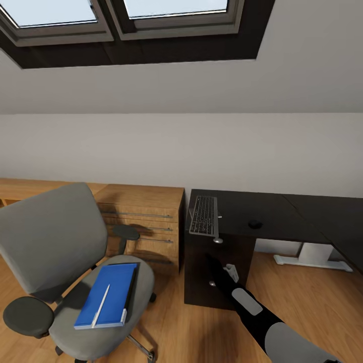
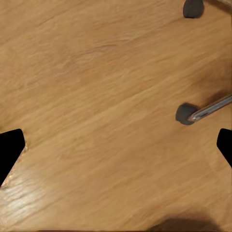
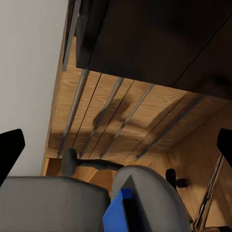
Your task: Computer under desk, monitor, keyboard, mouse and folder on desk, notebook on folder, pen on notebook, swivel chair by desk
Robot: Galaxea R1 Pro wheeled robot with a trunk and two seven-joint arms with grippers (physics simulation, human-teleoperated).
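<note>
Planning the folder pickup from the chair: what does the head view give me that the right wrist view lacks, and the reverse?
Head view alone: the keyboard and mouse on the desk, the pen lying on the folder.
Right wrist view alone: a closer look along the cabinet's bar handles.
Shared: the swivel chair, the folder's blue corner, the wood cabinet.

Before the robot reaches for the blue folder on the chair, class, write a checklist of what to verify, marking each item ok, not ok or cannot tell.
1. Folder lies flat on the swivel chair seat: ok.
2. Pen rests on top of the folder and may roll when lifted: not ok.
3. Notebook location: a dark edge shows beside the folder: cannot tell.
4. Keyboard and mouse already on the desk: ok.
5. Desk space beside the mouse is free: ok.
6. Left claw and right claw open and empty: ok.
</note>
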